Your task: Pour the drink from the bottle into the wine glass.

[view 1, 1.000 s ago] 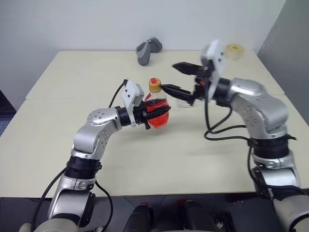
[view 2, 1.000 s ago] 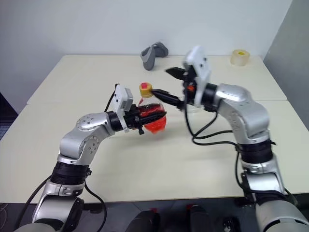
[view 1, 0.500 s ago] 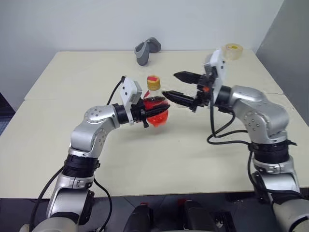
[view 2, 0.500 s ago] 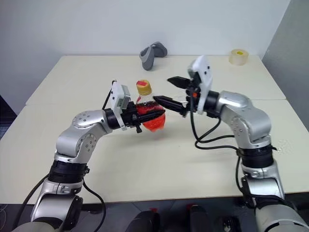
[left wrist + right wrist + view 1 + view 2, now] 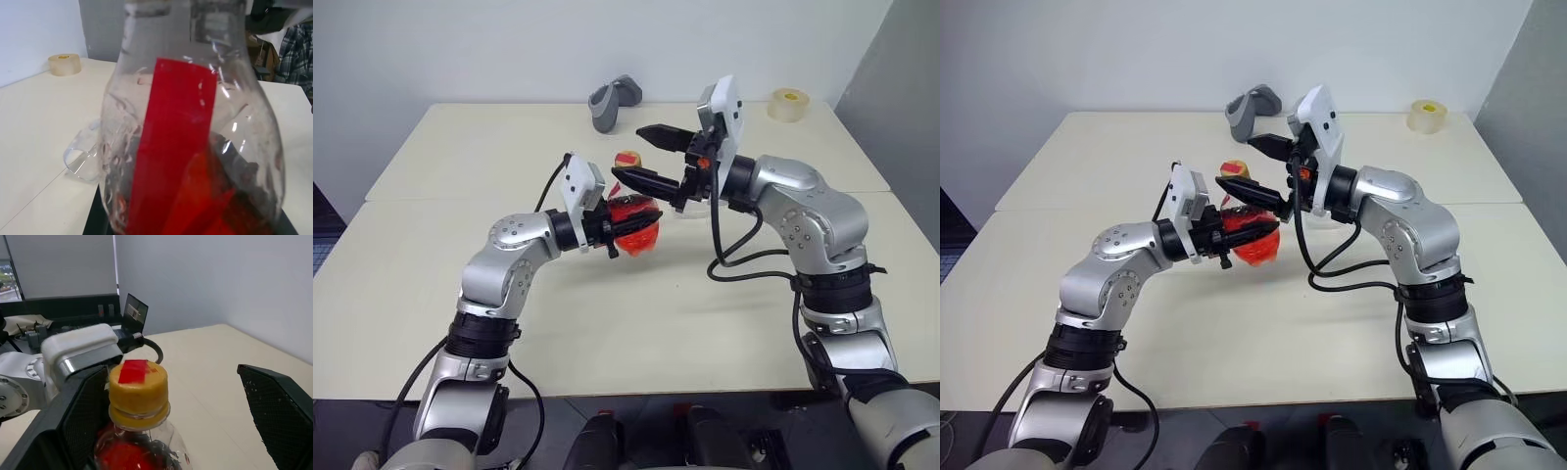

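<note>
R gripper (image 5: 638,157) wide open, straddling bottle (image 5: 631,220) cap (image 5: 137,387), L gripper (image 5: 625,227) clamping bottle body

A small clear plastic bottle (image 5: 139,431) holds bright red translucent drink (image 5: 634,231) beneath a yellow screw cap (image 5: 138,389) patched red; black-fingered grippers (image 5: 636,164) on silver arms flank it over a cream table (image 5: 440,196), beside a grey curved object (image 5: 612,100) and pale yellow tape roll (image 5: 787,103).

Small clear bottle (image 5: 631,220), upright above the table, yellow cap (image 5: 138,387) with red patch still on. Red drink (image 5: 1252,247) low in its rounded body. Glass (image 5: 82,155) just behind, mostly hidden.
</note>
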Motion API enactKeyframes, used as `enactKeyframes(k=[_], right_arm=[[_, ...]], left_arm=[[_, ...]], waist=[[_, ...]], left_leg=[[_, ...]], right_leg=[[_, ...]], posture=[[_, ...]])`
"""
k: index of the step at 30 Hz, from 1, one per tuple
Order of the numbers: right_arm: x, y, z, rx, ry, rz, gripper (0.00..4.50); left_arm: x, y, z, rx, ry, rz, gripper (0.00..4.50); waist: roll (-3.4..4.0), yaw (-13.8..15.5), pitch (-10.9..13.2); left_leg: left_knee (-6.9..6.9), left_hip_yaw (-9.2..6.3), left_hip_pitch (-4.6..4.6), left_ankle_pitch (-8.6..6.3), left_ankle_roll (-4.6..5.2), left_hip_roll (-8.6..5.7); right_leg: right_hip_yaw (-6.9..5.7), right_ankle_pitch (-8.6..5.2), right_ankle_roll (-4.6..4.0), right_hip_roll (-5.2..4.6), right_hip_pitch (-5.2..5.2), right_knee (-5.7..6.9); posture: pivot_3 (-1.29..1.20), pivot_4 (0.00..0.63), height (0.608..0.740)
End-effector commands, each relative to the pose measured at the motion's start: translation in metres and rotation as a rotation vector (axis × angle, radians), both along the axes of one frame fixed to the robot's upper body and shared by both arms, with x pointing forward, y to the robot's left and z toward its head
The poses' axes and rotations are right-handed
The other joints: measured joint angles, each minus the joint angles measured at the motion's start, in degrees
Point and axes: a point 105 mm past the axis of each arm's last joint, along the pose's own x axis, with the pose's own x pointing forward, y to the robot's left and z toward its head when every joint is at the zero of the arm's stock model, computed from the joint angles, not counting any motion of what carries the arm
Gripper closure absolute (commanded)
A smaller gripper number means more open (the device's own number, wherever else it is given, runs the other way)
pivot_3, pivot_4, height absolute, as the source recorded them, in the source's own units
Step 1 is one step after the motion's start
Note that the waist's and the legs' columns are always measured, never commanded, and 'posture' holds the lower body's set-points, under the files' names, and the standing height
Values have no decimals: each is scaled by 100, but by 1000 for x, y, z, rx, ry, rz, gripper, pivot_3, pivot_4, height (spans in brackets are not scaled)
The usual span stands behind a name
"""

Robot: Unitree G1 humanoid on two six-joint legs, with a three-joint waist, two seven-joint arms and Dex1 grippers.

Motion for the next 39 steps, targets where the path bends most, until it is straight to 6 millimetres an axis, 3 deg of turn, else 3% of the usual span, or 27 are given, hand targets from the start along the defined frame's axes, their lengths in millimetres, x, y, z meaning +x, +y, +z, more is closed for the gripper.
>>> enactKeyframes(k=[1, 7, 13, 17, 21, 24, 30, 39], right_arm=[[1, 1, 13, -16, -88, -19, 0], [7, -21, 16, -16, -71, -72, 0], [4, -58, 5, -50, -34, -154, 0], [5, -72, -1, -66, -12, -194, 0], [0, -69, -3, -61, -4, -169, 0], [-9, -53, -2, -32, 12, -91, 0], [-22, -40, -3, 1, 47, -5, 0], [-12, -43, -8, -13, 34, -51, 0]], left_arm=[[-2, -1, 15, -17, -72, -10, 3260], [-4, 1, 14, -15, -70, -8, 3260], [-5, 1, 13, -18, -70, -5, 3263], [-5, 2, 13, -17, -70, -4, 3279], [-4, 1, 13, -17, -71, -9, 3279], [-3, -2, 15, -20, -75, -17, 3279], [-3, -1, 16, -18, -83, -17, 3279], [-2, 2, 17, -13, -84, -1, 3280]], waist=[[0, 0, 0], [0, 0, 0], [-1, 19, 0], [0, -1, 0], [0, -30, 0], [0, -28, 0], [0, 7, 0], [0, 5, 0]], left_leg=[[0, 0, 0, 0, 0, 0], [0, 0, -1, 0, 0, 0], [2, 0, -4, -1, 1, -1], [4, 0, -4, -1, 3, -1], [-7, 3, 1, -1, 3, 4], [-5, 2, -1, -1, 3, 3], [1, 0, -4, -1, 1, 2], [3, 0, -3, -1, 1, 1]], right_leg=[[0, 0, 0, 0, 0, 0], [0, 0, 0, 0, -1, 0], [-1, 0, 0, -2, 1, -3], [-2, 0, 0, -2, 3, -2], [0, 0, 0, 3, 1, -1], [1, 0, 0, 3, 1, -1], [0, 0, 0, 1, 2, -2], [-1, 0, 0, 1, 2, -1]], posture=[[0, 150, 740], [0, 150, 740], [0, 150, 740], [0, 150, 740], [0, 150, 740], [0, 150, 740], [0, 150, 740], [0, 150, 740]])
